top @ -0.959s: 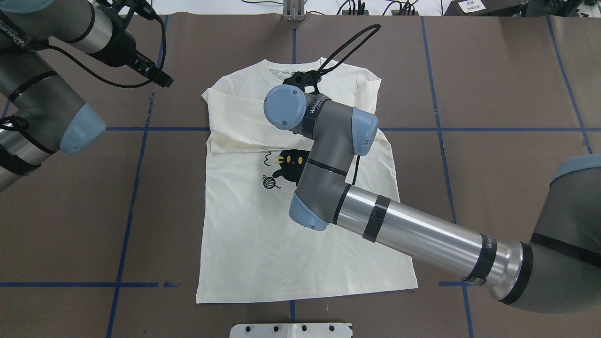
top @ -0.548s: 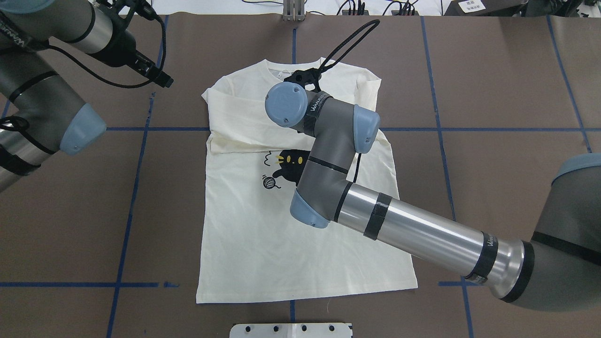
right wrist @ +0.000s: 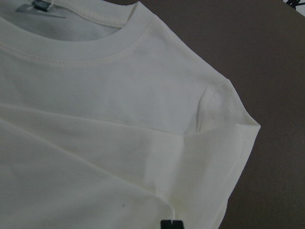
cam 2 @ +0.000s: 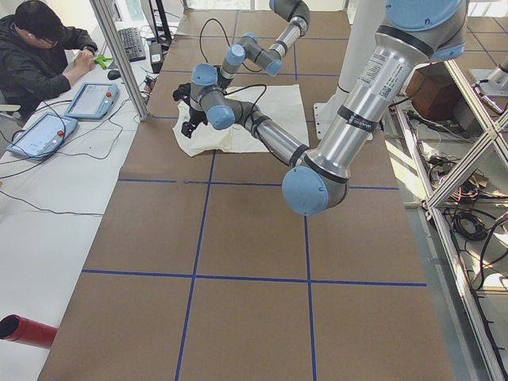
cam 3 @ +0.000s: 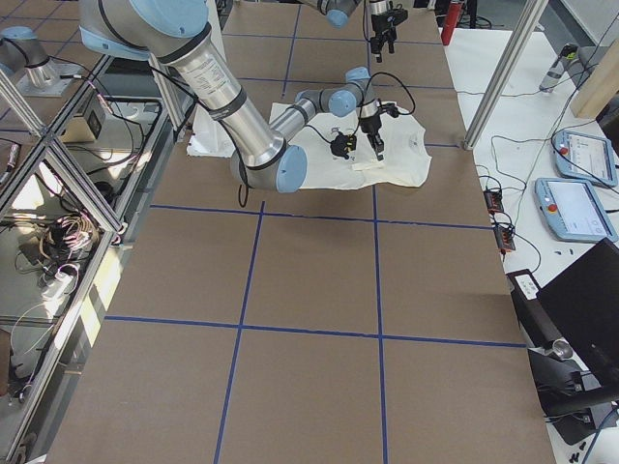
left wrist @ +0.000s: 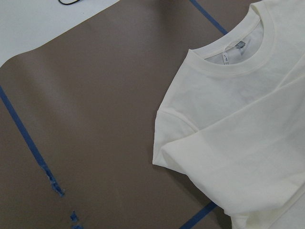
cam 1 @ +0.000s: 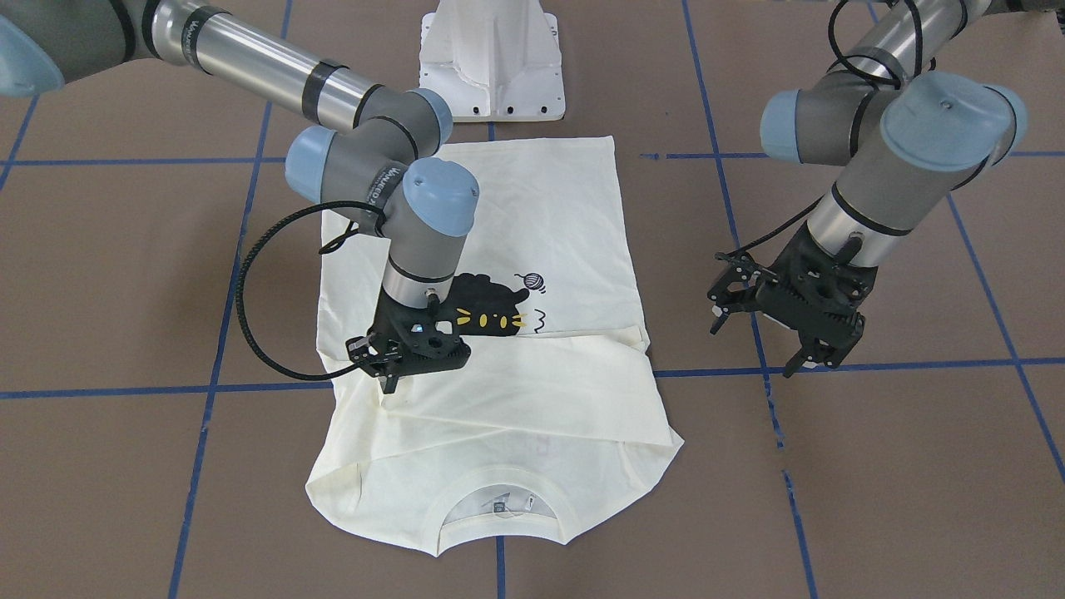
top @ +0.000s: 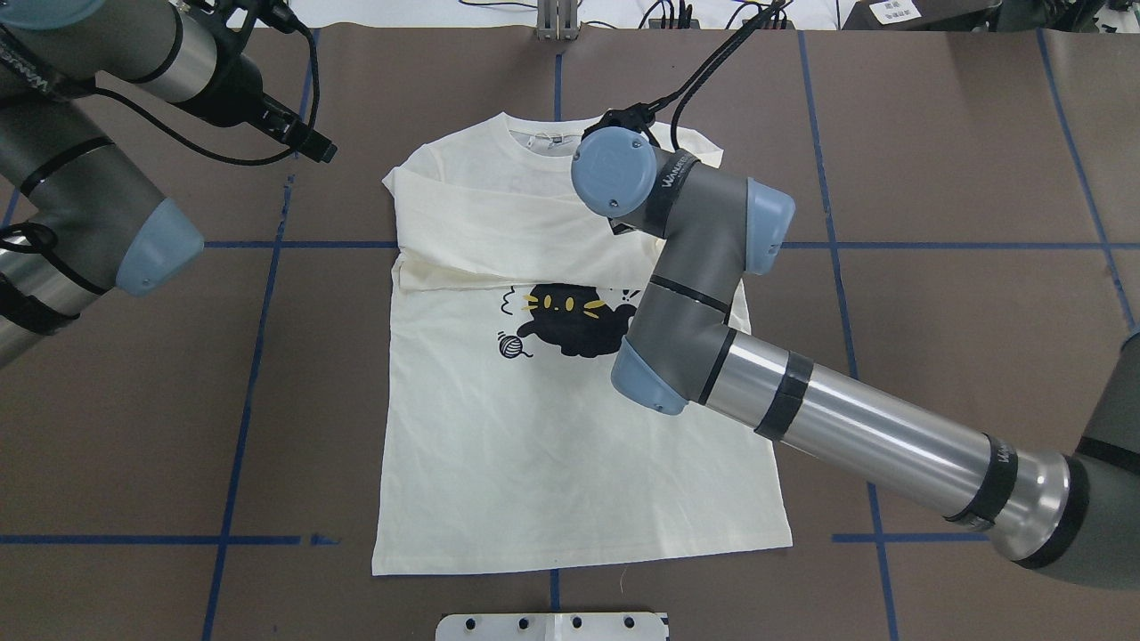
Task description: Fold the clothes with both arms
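Note:
The cream T-shirt [top: 499, 445] lies flat on the brown table, cat print [top: 570, 325] up, collar [cam 1: 499, 491] away from the robot. Both sleeves are folded across the chest [cam 1: 516, 374]. My right gripper [cam 1: 390, 383] hangs low over the shirt near its right shoulder, and my wrist hides it from overhead. Only one fingertip [right wrist: 171, 224] shows, just above the cloth, and the jaws are shut. My left gripper [cam 1: 811, 364] hovers over bare table beside the shirt's left shoulder [left wrist: 167, 143]. Its fingers are apart and hold nothing.
The white pedestal base [top: 552, 626] stands at the table's near edge, below the shirt's hem. Blue tape lines [top: 258, 312] cross the brown mat. A person [cam 2: 40, 55] sits at a side desk with tablets [cam 3: 571, 208].
My right arm shifted a little toward its right shoulder and uncovered more of the cat print. The left gripper barely shifted. The shirt lies as before.

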Robot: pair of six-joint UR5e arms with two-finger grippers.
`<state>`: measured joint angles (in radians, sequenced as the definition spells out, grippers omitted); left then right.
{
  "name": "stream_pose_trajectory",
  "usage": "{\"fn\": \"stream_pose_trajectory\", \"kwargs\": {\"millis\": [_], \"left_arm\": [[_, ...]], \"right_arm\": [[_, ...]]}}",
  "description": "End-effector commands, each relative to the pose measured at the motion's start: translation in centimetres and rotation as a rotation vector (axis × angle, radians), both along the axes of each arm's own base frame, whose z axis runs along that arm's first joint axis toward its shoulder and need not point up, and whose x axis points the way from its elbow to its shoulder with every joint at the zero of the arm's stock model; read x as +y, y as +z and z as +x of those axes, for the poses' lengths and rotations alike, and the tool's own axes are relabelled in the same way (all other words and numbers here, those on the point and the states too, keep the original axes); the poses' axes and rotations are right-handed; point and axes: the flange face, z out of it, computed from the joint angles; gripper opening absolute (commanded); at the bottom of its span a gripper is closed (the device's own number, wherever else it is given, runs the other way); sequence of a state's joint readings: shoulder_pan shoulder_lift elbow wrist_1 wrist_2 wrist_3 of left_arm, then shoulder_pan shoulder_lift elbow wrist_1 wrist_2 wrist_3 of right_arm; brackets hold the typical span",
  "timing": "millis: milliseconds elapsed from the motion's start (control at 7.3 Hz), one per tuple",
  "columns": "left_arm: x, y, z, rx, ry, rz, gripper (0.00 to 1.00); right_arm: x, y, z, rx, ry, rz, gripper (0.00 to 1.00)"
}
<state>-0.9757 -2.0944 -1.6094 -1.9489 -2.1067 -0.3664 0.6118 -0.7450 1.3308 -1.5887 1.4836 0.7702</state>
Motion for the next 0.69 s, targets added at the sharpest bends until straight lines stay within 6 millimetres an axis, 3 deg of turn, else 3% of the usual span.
{"fn": "stream_pose_trajectory", "kwargs": {"millis": [0,411,548], "left_arm": [[0.0,-0.1,0.0,0.002,-0.002,0.000,1.00],[0.1,-0.1,0.0,0.007,-0.009,-0.010,1.00],[0.1,-0.2,-0.1,0.008,-0.010,-0.007,1.00]], "right_arm": [[-0.7,2.9,3.1,0.035,-0.038,0.021,0.00],[-1.8,4.1,4.5,0.061,-0.042,0.025,0.04],[-2.0,4.0,4.1,0.031,-0.033,0.044,0.99]]}}
